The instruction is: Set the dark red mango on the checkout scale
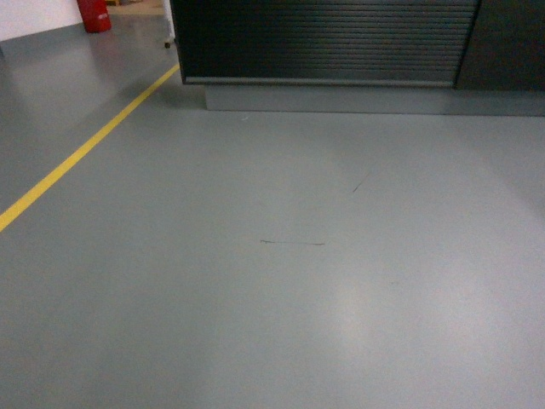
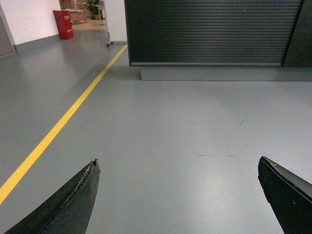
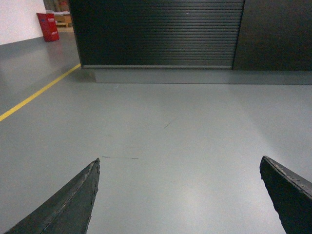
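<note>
Approaching the checkout (image 1: pixel 328 43): both claws, left gripper (image 2: pixel 178 195) and right gripper (image 3: pixel 179 195), are spread apart and empty; steer squarely toward its ribbed front ahead; no mango or scale visible.

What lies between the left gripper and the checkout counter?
Only bare grey floor with faint scuff marks, in the left wrist view, between the left gripper and the checkout.
</note>
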Controlling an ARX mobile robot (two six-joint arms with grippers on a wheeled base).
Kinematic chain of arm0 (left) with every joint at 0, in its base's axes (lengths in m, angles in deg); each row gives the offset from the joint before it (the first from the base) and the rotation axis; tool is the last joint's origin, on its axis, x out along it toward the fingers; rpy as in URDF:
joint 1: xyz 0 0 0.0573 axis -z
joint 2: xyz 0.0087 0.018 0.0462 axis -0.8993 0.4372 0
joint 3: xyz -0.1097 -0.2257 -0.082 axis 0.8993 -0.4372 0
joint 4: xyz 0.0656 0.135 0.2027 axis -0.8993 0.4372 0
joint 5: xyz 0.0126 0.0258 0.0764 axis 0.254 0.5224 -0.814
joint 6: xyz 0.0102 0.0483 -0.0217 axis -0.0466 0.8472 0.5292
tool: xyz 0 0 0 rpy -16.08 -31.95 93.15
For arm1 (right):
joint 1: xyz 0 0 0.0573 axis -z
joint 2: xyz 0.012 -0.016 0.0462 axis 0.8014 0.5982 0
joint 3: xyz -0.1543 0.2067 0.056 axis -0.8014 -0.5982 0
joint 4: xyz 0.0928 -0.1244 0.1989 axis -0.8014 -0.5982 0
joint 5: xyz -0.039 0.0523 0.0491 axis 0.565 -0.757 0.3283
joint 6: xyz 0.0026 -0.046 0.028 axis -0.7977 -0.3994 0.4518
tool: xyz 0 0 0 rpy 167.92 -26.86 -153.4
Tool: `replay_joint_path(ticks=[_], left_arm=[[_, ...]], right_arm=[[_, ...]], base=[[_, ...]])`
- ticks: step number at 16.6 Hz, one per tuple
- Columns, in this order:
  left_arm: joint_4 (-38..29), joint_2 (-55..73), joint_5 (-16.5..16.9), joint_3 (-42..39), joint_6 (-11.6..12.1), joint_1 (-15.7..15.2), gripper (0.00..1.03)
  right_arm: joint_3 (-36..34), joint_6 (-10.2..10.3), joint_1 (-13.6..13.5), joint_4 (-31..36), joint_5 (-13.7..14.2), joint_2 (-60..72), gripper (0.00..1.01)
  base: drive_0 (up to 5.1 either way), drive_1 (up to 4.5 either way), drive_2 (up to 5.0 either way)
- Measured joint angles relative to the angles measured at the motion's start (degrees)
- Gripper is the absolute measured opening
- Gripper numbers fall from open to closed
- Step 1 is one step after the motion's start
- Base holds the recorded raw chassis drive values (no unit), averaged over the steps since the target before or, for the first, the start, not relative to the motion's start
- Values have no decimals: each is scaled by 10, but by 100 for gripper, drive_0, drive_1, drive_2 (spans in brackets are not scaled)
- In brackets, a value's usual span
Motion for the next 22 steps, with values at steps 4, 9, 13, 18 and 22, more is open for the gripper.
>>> replay_joint_path(ticks=[4, 9, 13, 18, 22], left_arm=[[0, 0, 0, 0, 0, 0, 98], [0, 0, 0, 0, 0, 0, 98], [0, 0, 0, 0, 0, 0, 98], [0, 0, 0, 0, 0, 0, 98], [0, 0, 0, 0, 0, 0, 98]], right_arm=[[0, 0, 0, 0, 0, 0, 98], [0, 0, 0, 0, 0, 0, 98], [0, 0, 0, 0, 0, 0, 98], [0, 0, 0, 0, 0, 0, 98], [0, 0, 0, 0, 0, 0, 98]], base=[[0, 0, 0], [0, 0, 0], [0, 0, 0], [0, 0, 0], [0, 0, 0]])
